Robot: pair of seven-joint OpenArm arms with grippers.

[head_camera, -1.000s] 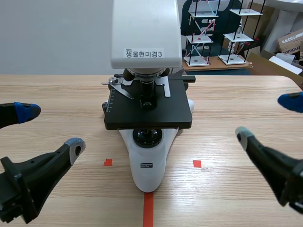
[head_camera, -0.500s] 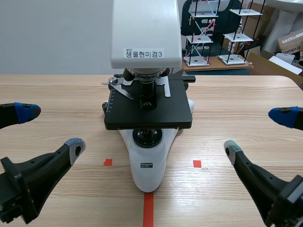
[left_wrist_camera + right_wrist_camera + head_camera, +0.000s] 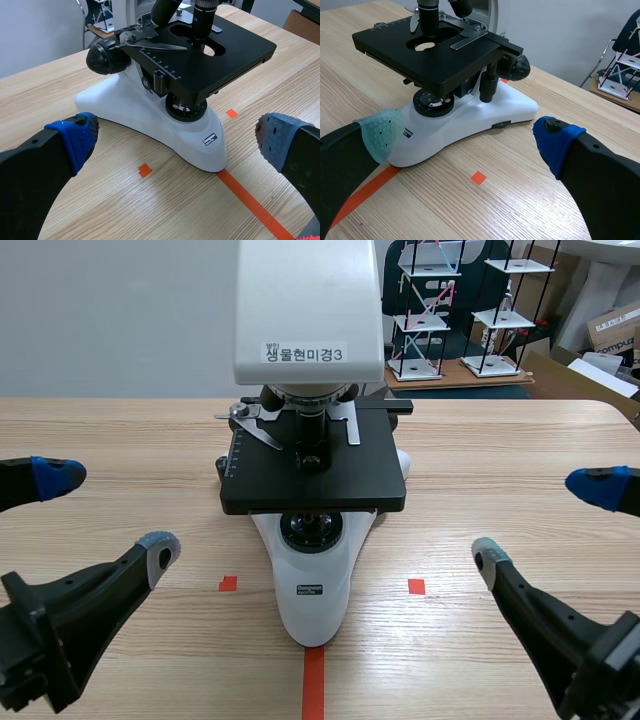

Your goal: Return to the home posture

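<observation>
My left tool (image 3: 107, 511) and right tool (image 3: 545, 520) hang low over the worktop (image 3: 500, 440), both spread wide, holding nothing. The white microscope (image 3: 312, 580) stands between them, touching neither. Small rack models (image 3: 425, 315) stand beyond the worktop.

Microscope (image 3: 312, 490): head (image 3: 308, 310) cut off at 12 o'clock in the scene view; both wrist views crop what rises above the stage (image 3: 225, 45).
Base label (image 3: 311, 591): print too small to read.
Cardboard box (image 3: 615, 328), at 2 o'clock from the microscope: cropped, lettering partial.
Left arm (image 3: 50, 640), right arm (image 3: 590, 640): cut off at 7 and 5 o'clock.
</observation>
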